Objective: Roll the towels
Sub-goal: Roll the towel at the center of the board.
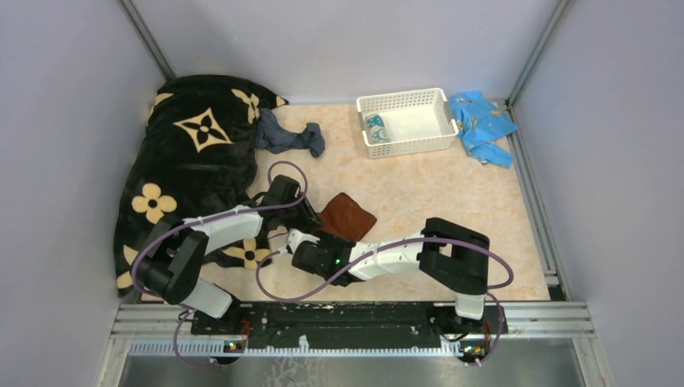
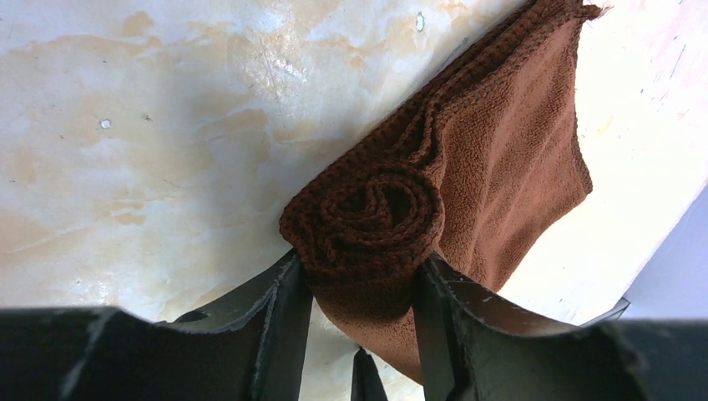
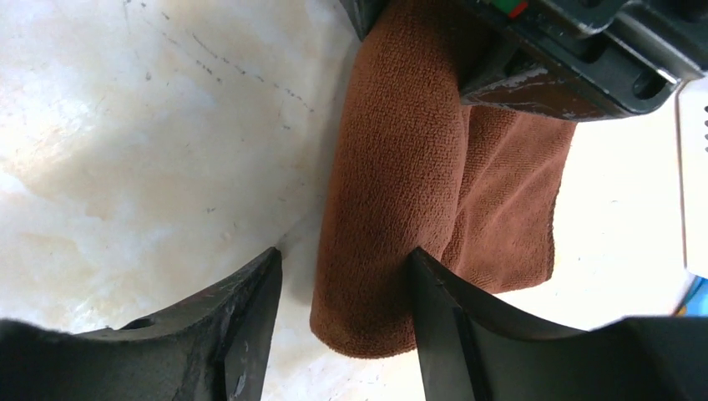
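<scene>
The rust-brown towel (image 1: 348, 216) lies mid-table, partly rolled from its near-left edge. My left gripper (image 1: 309, 219) is part open around one end of the roll; its spiral end (image 2: 367, 219) sits between the fingers (image 2: 280, 313). My right gripper (image 1: 300, 242) is open around the roll's other end (image 3: 384, 251), which touches one finger (image 3: 430, 326) and stands clear of the other. The dark slate towel (image 1: 289, 137) lies crumpled at the back. The teal-and-white towel (image 1: 376, 127) sits rolled in the white basket (image 1: 440, 121).
A big black blanket with tan flowers (image 1: 189, 161) covers the table's left side, under my left arm. A bright light-blue cloth (image 1: 481, 125) lies right of the basket. The left gripper's body (image 3: 551, 58) shows at the top of the right wrist view.
</scene>
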You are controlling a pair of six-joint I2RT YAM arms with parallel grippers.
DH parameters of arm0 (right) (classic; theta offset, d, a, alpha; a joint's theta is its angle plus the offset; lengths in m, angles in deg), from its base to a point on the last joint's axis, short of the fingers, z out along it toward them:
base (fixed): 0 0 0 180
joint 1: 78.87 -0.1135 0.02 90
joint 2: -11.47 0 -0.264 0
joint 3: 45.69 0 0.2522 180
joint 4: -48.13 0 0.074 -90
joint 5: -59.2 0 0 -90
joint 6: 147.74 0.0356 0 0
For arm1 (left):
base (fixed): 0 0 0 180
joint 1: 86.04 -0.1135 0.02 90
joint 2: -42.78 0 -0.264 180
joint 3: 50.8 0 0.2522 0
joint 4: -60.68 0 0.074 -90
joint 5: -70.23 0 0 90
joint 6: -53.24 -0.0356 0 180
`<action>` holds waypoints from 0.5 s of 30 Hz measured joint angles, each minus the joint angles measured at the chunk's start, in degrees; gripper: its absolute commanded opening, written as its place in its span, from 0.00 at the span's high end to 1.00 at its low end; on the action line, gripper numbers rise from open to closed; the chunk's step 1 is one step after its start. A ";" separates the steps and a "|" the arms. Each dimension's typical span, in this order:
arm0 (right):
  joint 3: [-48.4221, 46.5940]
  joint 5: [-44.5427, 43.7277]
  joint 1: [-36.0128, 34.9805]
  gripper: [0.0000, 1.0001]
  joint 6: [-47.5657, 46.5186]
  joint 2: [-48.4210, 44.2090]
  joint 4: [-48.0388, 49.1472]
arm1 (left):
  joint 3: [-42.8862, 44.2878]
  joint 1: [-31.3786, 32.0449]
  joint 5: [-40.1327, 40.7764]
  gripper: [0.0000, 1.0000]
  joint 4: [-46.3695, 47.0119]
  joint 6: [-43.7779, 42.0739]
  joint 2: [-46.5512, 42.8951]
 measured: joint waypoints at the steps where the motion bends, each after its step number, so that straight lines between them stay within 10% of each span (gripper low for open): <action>1: -0.24 -0.90 -0.04 0.46 0.04 0.46 -0.17 | 0.02 0.00 0.02 0.47 -0.04 -0.02 0.00; 15: 1.86 3.43 3.93 0.99 2.34 -1.79 1.53 | -0.04 0.22 3.06 0.31 -4.83 -1.60 -3.61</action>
